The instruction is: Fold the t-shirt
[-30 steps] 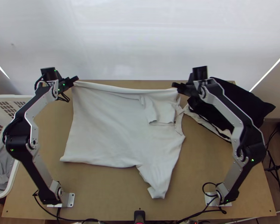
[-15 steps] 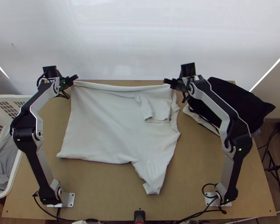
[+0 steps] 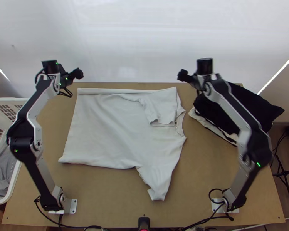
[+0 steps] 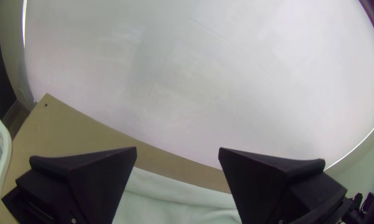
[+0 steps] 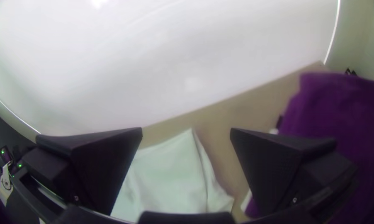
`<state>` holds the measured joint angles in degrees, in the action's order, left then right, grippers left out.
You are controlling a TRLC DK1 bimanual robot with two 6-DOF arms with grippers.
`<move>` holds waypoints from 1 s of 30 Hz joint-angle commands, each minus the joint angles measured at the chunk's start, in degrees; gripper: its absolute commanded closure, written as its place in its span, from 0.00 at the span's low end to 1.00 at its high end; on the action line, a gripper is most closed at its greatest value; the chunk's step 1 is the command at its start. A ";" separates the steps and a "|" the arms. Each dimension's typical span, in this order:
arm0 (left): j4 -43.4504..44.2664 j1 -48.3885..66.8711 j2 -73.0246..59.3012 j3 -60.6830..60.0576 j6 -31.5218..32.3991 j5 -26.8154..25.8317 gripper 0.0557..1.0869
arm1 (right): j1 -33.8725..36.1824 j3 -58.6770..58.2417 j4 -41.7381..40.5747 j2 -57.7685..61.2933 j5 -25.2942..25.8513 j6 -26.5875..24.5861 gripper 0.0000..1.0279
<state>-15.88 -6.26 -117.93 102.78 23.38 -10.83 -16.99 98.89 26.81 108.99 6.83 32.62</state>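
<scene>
T-shirt [image 3: 110, 131] on tabletop [image 3: 106, 200], far side folded in along far edge, long axis left-right. Loose sleeve [image 3: 160, 186] points to near edge; right gripper [image 5: 186, 132], open, is nearer it than left gripper [image 4: 178, 152], also open.

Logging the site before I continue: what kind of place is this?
Probably a laundry-folding workstation: a wooden table with a partly folded t-shirt, a laundry basket and a fabric pile.
</scene>
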 commanded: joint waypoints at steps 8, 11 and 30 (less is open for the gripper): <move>-22.18 -2.61 16.24 -5.66 -13.97 -0.24 0.04 | -10.43 -40.01 25.40 -35.25 -25.11 26.18 0.04; -22.18 -3.32 21.34 -10.50 -15.47 -0.16 0.04 | -10.69 -47.04 23.82 -37.18 -29.07 29.25 0.04; -21.91 -4.46 32.24 -20.52 -16.52 2.04 0.04 | -23.70 -53.19 23.82 -33.67 -34.08 32.42 0.45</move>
<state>-38.04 -10.15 -88.23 85.36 7.42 -9.56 -37.56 46.28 51.83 73.73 -26.85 64.55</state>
